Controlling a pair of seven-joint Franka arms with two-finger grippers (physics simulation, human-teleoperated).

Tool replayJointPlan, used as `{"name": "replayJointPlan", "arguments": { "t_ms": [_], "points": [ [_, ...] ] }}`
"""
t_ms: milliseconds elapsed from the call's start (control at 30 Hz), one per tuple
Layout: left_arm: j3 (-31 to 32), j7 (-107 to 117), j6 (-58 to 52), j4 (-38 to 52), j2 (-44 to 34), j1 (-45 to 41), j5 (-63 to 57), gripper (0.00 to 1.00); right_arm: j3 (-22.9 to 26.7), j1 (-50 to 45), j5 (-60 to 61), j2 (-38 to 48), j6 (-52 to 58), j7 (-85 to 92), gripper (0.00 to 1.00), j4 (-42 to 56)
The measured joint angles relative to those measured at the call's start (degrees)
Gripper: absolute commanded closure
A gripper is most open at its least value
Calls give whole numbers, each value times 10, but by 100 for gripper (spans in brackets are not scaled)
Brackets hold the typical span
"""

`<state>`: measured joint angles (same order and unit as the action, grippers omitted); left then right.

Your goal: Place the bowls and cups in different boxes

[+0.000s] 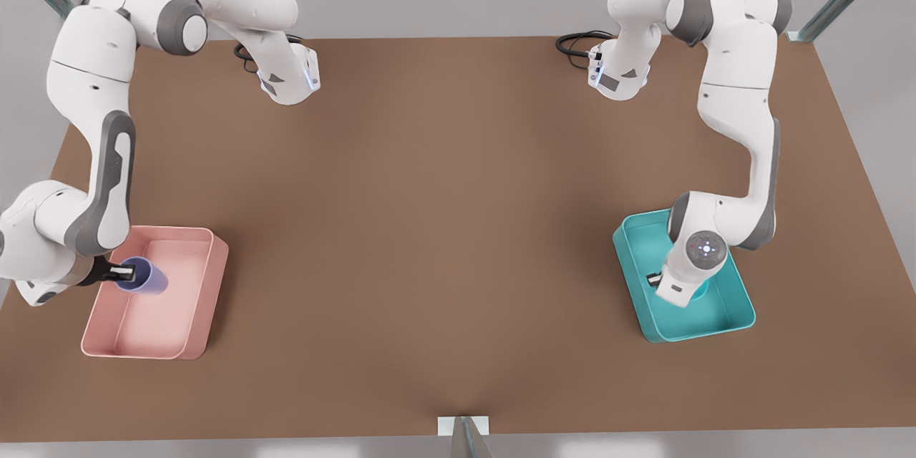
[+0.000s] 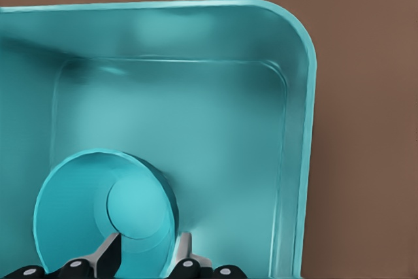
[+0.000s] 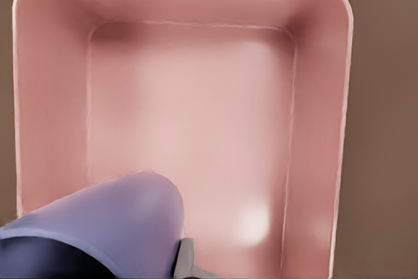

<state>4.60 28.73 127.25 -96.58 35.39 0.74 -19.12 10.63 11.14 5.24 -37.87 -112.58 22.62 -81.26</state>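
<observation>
Both loads are at their boxes: near the surface's front edge the cup (image 1: 143, 276), gripped tilted by the right hand (image 1: 123, 273), should be lowered level into the pink box (image 1: 207, 279), while the bowl (image 2: 104, 217), its rim between the left hand's parted fingers, is set flat in the teal box (image 2: 297, 129).

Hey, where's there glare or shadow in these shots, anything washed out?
Right wrist view: a bright glare patch on the pink box floor beside the cup. Left wrist view: soft sheen on the teal box wall, the bowl shading the floor beside it. Front view: even, soft lighting on the table.
</observation>
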Motion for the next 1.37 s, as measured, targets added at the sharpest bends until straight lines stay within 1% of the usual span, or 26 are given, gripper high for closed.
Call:
{"name": "replayJointPlan", "arguments": {
  "t_ms": [67, 100, 167, 200, 233, 300, 333, 467, 667, 800, 867, 900, 1000, 1100, 1133, 1267, 1300, 1367],
  "points": [
    [3, -9, -14, 8, -52, -7, 21, 0, 0, 2, 0, -30, -5, 29, 79, 9],
    [6, -11, -35, 35, -82, -14, 39, 0, 0, 3, 0, -44, -10, 42, 79, 15],
    [46, -14, -120, 127, -126, -22, 70, 0, 0, 4, 2, -68, -21, 66, 79, 22],
    [56, -18, -168, 161, -144, -29, 88, 0, 0, 5, 3, -76, -27, 77, 79, 24],
    [61, -23, -212, 179, -161, -35, 106, 0, 0, 5, 4, -81, -32, 87, 79, 24],
    [71, -33, -289, 213, -168, -37, 133, 0, -1, 5, 5, -86, -41, 106, 79, 25],
    [74, -37, -319, 222, -167, -36, 142, 0, -1, 6, 5, -88, -44, 115, 1, 25],
    [79, -53, -416, 235, -170, -29, 158, 0, -1, 9, -15, -86, -61, 134, 0, 25],
    [79, -72, -485, 239, -170, -27, 152, 0, -3, 8, -10, -58, -46, 165, 0, 24],
    [78, -81, -505, 239, -170, -24, 148, 0, -4, 6, -1, -13, -5, 187, 0, 24],
    [78, -85, -511, 239, -170, -21, 147, 0, -10, 0, 6, 33, 30, 196, 0, 28],
    [78, -87, -513, 239, -170, -20, 147, 0, -15, -10, 18, 51, 53, 197, 0, 44],
    [78, -92, -518, 239, -170, -20, 147, 0, -21, -102, 41, 68, 130, 162, 0, 97],
    [78, -96, -521, 239, -170, -18, 147, 0, -20, -172, 9, 70, 198, 100, 0, 109],
    [78, -97, -522, 239, -170, -18, 147, 0, -24, -183, -10, 91, 216, 79, 0, 108],
    [78, -101, -524, 238, -170, -15, 147, 0, -64, -155, -42, 260, 268, 6, 0, 6],
    [78, -102, -524, 238, -170, -14, 147, 0, -67, -148, -45, 285, 277, -10, 0, -12],
    [78, -104, -525, 238, -170, -14, 148, 0, -69, -140, -48, 305, 290, -40, 0, -27]
  ]
}}
